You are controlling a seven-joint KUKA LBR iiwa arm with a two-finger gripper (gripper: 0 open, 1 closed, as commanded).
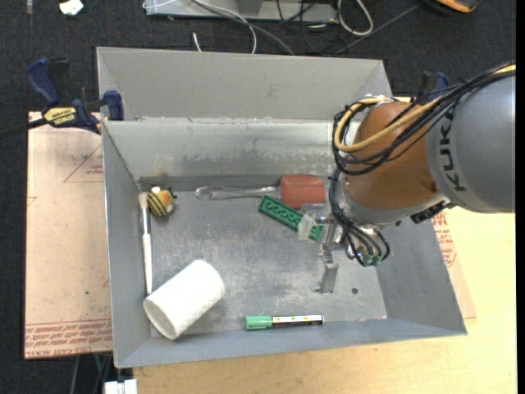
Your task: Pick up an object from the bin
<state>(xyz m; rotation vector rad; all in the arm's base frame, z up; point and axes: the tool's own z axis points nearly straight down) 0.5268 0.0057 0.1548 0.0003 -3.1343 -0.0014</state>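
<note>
Green studded brick [277,211] sits just up-left of my end effector [327,276], red spatula head just past it. End effector over bare bin [246,261] floor; apart or together, can't tell.

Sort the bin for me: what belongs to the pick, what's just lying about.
In the job: claw, over bare floor of the grey bin; green studded brick and red-headed spatula, nearest it.
Lying about: white cup, green-capped marker, yellow-black toy, white stick.

Claw [328,258] — near green brick [279,213]
</note>
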